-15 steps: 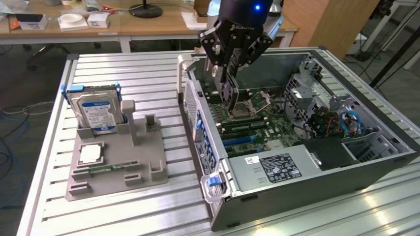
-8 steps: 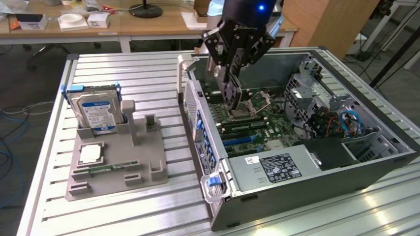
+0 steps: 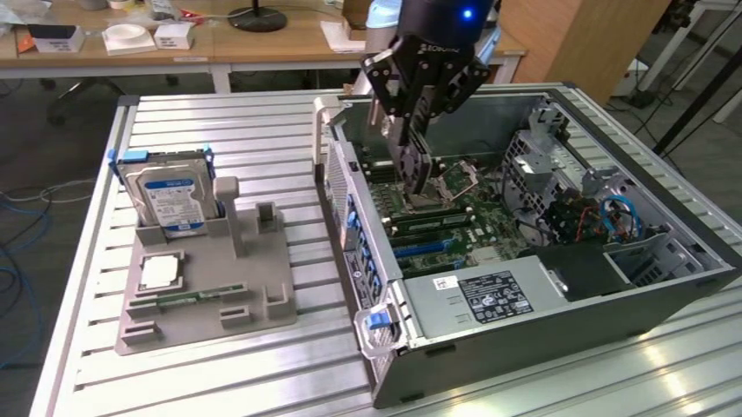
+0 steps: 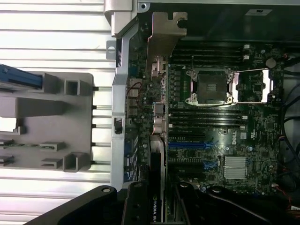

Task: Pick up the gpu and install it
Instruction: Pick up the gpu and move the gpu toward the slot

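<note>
My gripper (image 3: 415, 113) is shut on the gpu (image 3: 414, 169), a thin dark card that hangs on edge below the fingers, above the open computer case (image 3: 649, 295). The card's lower edge is well above the motherboard (image 3: 453, 226), near the processor socket and apart from the blue slots (image 3: 423, 252). In the wrist view the gpu (image 4: 157, 178) shows edge-on between my gripper (image 4: 159, 206) fingers. Its silver bracket (image 4: 164, 37) lies beside the case's rear wall. The blue slots (image 4: 190, 145) run crosswise to the card.
A grey holder (image 3: 208, 287) on the slatted metal table carries a hard drive (image 3: 172, 200), a processor chip (image 3: 160, 272) and a memory stick (image 3: 191, 297). Inside the case are the power supply (image 3: 487, 300), the drive cage with cables (image 3: 579, 208) and the processor socket (image 4: 211, 86).
</note>
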Controlling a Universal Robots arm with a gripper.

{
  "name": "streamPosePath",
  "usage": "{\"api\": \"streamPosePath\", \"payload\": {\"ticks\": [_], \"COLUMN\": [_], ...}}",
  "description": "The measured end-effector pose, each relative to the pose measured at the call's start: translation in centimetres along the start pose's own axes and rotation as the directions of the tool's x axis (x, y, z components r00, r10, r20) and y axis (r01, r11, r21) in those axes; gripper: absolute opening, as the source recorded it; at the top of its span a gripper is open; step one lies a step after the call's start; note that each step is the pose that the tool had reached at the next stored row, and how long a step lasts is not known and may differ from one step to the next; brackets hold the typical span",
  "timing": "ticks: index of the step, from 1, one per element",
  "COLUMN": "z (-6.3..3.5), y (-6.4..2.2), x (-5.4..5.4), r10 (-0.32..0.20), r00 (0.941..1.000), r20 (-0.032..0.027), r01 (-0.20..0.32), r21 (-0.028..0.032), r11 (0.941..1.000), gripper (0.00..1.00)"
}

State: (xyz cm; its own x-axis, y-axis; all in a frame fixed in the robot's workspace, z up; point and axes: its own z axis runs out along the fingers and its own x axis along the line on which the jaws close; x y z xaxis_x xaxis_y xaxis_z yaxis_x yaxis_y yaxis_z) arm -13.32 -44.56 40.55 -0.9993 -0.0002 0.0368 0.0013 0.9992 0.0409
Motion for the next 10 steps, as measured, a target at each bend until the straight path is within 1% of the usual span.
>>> {"api": "streamPosePath", "payload": {"ticks": [10], "z": [-0.02], "y": [0.01], "x": [-0.79], "r10": [-0.007], "r00": [1.0], "r20": [-0.0003], "r01": [0.007], "r21": [0.0003], "r11": [1.0], "gripper": [0.26]}}
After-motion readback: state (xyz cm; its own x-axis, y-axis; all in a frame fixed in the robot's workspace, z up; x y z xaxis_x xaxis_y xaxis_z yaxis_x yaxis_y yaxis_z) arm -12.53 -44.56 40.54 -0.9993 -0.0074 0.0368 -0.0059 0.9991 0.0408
